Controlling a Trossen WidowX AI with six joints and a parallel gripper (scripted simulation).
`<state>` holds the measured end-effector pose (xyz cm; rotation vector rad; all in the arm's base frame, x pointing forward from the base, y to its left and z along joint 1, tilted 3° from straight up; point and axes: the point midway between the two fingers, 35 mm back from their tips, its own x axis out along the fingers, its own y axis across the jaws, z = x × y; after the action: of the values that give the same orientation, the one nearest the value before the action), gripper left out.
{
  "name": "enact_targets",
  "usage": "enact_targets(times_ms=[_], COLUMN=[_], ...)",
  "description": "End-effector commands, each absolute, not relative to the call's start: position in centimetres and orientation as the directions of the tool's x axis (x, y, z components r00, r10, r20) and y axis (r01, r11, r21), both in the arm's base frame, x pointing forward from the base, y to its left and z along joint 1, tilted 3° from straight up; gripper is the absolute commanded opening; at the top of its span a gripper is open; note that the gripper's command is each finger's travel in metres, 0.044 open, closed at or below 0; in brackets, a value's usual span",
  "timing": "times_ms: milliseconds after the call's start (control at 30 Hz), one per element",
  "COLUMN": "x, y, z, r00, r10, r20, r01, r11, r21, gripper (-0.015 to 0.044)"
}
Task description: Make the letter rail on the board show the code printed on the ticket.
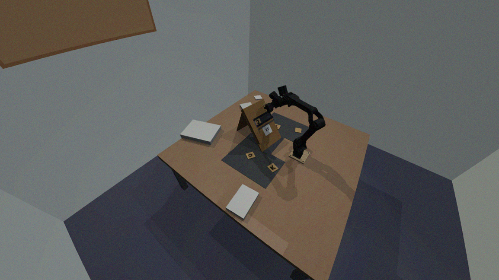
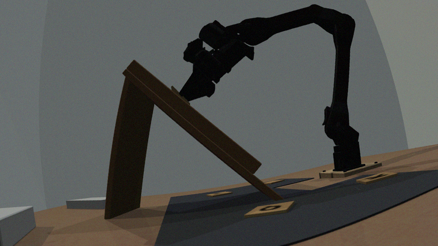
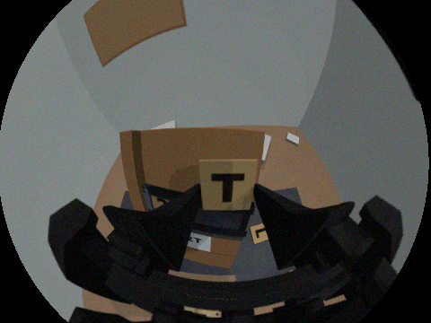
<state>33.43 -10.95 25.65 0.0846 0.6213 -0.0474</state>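
Note:
My gripper (image 1: pixel 268 108) (image 2: pixel 180 96) (image 3: pixel 227 187) is shut on the T tile (image 2: pixel 175 90) (image 3: pixel 228 186), one finger at each side edge. The T reads upright in the wrist view. The tile is close over the sloping board (image 1: pixel 270 139) (image 2: pixel 192 113) (image 3: pixel 180 148), near its right part and on the upper side of the dark rail (image 1: pixel 266 116) (image 3: pixel 220 220). Whether it touches the board or rail, I cannot tell. The 2 tile (image 1: pixel 258 121) (image 3: pixel 160 202) sits at the rail's left end, partly behind my finger in the wrist view. The ticket (image 1: pixel 267 129) (image 3: pixel 202 242) below reads 2T.
A round-letter tile (image 1: pixel 250 154) (image 2: pixel 270 208) and a K tile (image 1: pixel 272 167) (image 2: pixel 377 177) lie on the dark mat (image 1: pixel 263 179) (image 2: pixel 200 238). Two more tiles (image 1: pixel 278 126) (image 1: pixel 298 129) lie right of the board. White blocks (image 1: pixel 200 131) (image 1: pixel 242 201) (image 3: pixel 293 138) stand around the counter.

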Motion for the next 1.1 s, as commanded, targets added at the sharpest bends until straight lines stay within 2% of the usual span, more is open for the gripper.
enact_targets(times_ms=[0, 1067], x=[33.0, 24.7], y=[-11.8, -22.3], z=[25.4, 21.0], r00=[0.808, 0.734], r10=[-0.036, -0.140], r20=[-0.588, -0.664], r01=[0.082, 0.209], r11=[0.995, 0.978], r21=[0.053, 0.026], gripper=[0.0000, 0.0000])
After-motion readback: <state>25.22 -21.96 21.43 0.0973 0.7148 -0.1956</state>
